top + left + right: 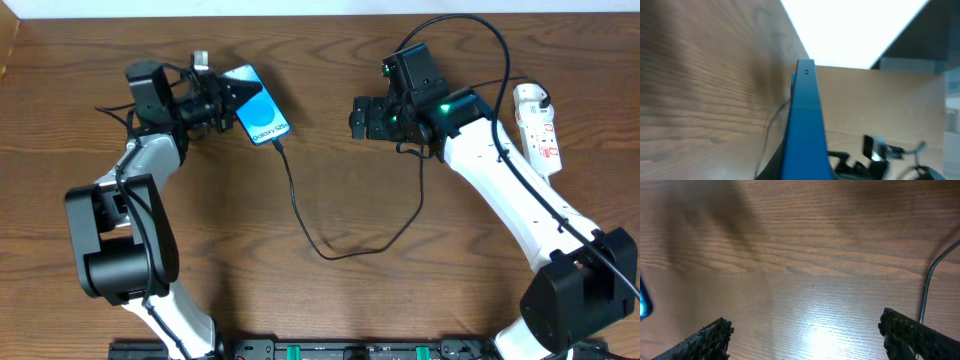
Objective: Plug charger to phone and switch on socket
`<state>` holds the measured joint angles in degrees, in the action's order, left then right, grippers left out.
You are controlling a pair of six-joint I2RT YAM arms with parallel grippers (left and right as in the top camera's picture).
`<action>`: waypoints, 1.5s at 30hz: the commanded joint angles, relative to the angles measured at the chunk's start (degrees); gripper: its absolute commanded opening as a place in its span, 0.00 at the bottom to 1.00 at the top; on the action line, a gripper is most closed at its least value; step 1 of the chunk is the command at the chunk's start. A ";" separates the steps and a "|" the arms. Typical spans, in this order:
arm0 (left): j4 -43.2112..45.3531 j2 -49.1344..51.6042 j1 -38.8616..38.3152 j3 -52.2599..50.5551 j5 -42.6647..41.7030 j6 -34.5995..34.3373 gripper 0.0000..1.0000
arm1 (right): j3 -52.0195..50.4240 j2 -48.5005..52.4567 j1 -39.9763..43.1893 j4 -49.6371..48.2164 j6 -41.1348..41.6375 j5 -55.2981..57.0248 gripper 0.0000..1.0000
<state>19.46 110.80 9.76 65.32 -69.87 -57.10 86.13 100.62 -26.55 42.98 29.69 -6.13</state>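
Note:
The phone (260, 108), with a blue screen, is held up at an angle at the back left, and my left gripper (232, 100) is shut on its upper end. In the left wrist view the phone (805, 120) shows edge-on as a blue strip. The thin black charger cable (300, 215) meets the phone's lower end, loops across the table and passes under my right arm. My right gripper (358, 117) hovers open near the middle, right of the phone, with bare wood between its fingers (710, 339). The cable (926, 287) runs beside its right finger. The white socket (540, 128) lies at the far right.
My right arm's white forearm (510, 190) stretches between the cable loop and the socket. A thicker black robot cable (470, 25) arches over the right wrist. The table's back edge (320, 14) is close behind the phone.

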 commanded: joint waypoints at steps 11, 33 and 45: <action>-12.07 -1.16 -6.47 0.46 12.92 19.21 0.07 | 0.44 -1.29 -0.55 0.09 -1.25 1.11 0.96; -27.10 -1.14 -16.28 0.46 13.79 36.65 0.07 | 0.44 -1.29 -0.55 0.09 -1.53 1.53 0.96; -28.63 -1.07 -22.97 0.46 13.62 40.61 0.08 | 0.44 -1.29 -0.55 0.35 -2.58 1.66 0.96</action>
<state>-9.04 110.80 -12.05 65.32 -55.11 -18.70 86.13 100.62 -26.55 43.05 28.38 -5.48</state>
